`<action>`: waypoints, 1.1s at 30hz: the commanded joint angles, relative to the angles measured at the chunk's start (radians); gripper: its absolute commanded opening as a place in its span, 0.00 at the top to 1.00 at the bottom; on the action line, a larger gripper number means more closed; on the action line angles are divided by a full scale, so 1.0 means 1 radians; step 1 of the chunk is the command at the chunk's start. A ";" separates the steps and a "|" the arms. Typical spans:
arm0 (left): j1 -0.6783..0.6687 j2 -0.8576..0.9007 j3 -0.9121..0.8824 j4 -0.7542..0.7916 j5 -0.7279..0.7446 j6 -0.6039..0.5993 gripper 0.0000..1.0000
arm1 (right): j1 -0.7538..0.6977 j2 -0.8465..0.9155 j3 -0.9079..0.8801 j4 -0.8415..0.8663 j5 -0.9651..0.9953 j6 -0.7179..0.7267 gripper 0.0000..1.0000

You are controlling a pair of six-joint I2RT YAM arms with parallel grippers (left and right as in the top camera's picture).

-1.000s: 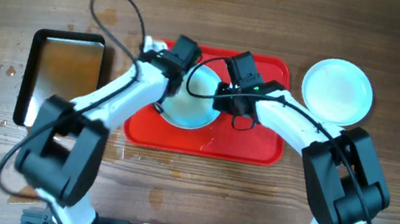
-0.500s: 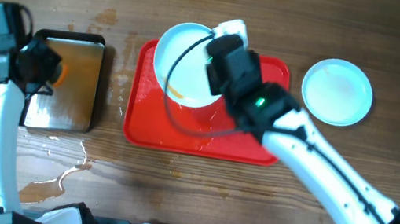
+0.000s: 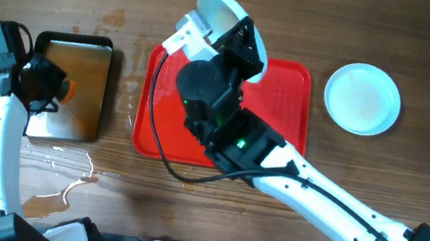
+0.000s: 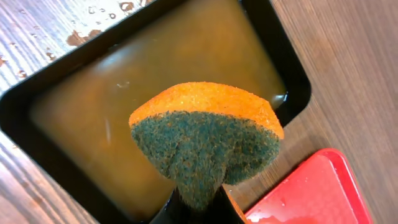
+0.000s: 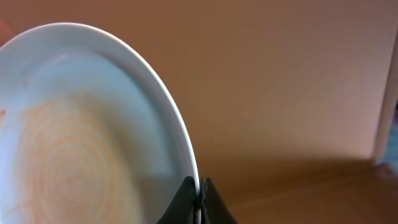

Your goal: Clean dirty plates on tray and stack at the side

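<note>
Right gripper: jaws clenched on the rim of a plate, its edge pinched between the tips. The plate rises tilted from the jaws, with a faint orange-brown swirl across its face. Beneath the jaws lies the tray. Well off to one side, past the tray's edge, a second plate lies flat on the table; it looks clean.

Left gripper: jaws grasping a sponge, orange layer on top, green scouring face toward the wrist camera. Just beyond the sponge is a black-rimmed pan holding brownish liquid. The sponge does not touch the liquid. A puddle lies on the wood on my side of the jaws.
</note>
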 commanded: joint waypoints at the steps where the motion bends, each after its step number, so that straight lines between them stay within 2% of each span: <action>1: 0.005 0.002 -0.013 0.009 0.037 0.040 0.96 | 0.008 0.003 0.009 0.008 0.048 -0.164 0.96; 5: 0.005 0.002 -0.013 0.010 0.059 0.040 0.96 | 0.012 0.003 0.002 -0.006 0.049 -0.134 0.96; 8: 0.005 0.002 -0.013 0.010 0.059 0.043 0.96 | 0.012 0.003 0.001 -0.090 0.048 0.050 0.96; 12: 0.005 0.002 -0.013 0.010 0.059 0.043 0.96 | -0.012 0.003 0.001 -0.404 -0.042 0.566 0.96; 15: 0.005 0.002 -0.013 0.010 0.059 0.044 0.96 | -0.100 -0.001 0.001 -0.634 -0.433 1.039 0.96; 18: 0.005 0.002 -0.013 0.008 0.059 0.070 0.96 | -0.247 -0.026 0.001 -0.673 -0.761 1.291 0.96; 22: 0.005 0.002 -0.013 0.009 0.059 0.070 0.96 | -0.533 -0.076 0.001 -0.698 -1.124 1.388 0.96; 23: 0.005 0.002 -0.013 0.010 0.058 0.070 0.96 | -0.655 -0.080 0.001 -0.718 -1.204 1.389 0.96; 28: 0.005 0.002 -0.013 0.013 0.058 0.070 0.96 | -1.022 -0.076 -0.026 -0.789 -1.267 1.383 0.96; 33: 0.005 0.002 -0.013 0.019 0.058 0.070 0.96 | -1.260 -0.066 -0.143 -0.735 -1.273 1.384 0.96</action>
